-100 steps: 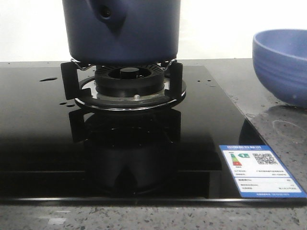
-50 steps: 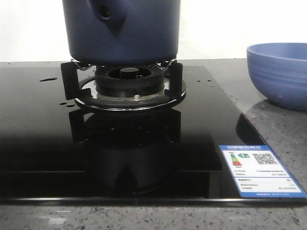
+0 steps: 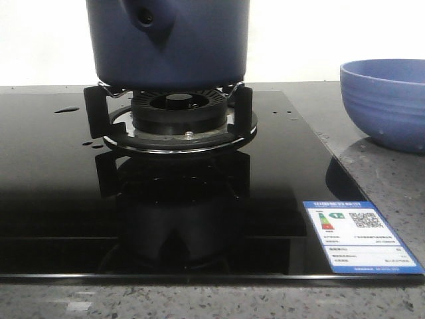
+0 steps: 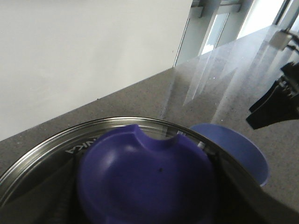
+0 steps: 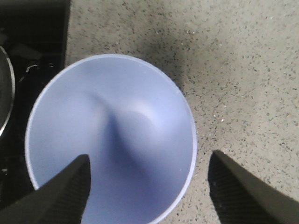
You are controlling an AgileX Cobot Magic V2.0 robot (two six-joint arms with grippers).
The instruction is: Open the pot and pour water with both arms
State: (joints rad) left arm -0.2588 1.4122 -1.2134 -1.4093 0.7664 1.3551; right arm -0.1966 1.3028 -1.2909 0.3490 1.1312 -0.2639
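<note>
Closest to me is the speckled grey tabletop (image 3: 199, 299). On it lies a shiny black glass stove top (image 3: 166, 199). A blue and white sticker (image 3: 362, 236) sits on the near right corner of the glass.

A bit further back is the burner (image 3: 174, 113) with its black metal stand (image 3: 96, 116) around it. The pot (image 3: 169, 40) sits on that stand, right over the burner. It is dark blue with smooth sides, and it has a pointed handle mount with a round hole (image 3: 144, 18) facing me. Its top is cut off in the front view, so I cannot see from there if it is covered.

To the right of the stove, on the grey tabletop, stands a lighter blue bowl (image 3: 385, 103). It is upright, and the right wrist view shows no water in it.

The right gripper (image 5: 149, 191) hangs above the bowl. Its two dark fingers (image 5: 63, 193) are spread wide, one over the bowl and the other out past its rim.

The left wrist view looks down on a glass lid (image 4: 65, 140) with a metal rim and a big purple-blue knob (image 4: 145, 182) in the middle. Only one of the left fingers shows clearly there, so I cannot tell if they are wide or closed. Past the lid is the blue bowl again, and then a white wall (image 4: 84, 51) at the back.
</note>
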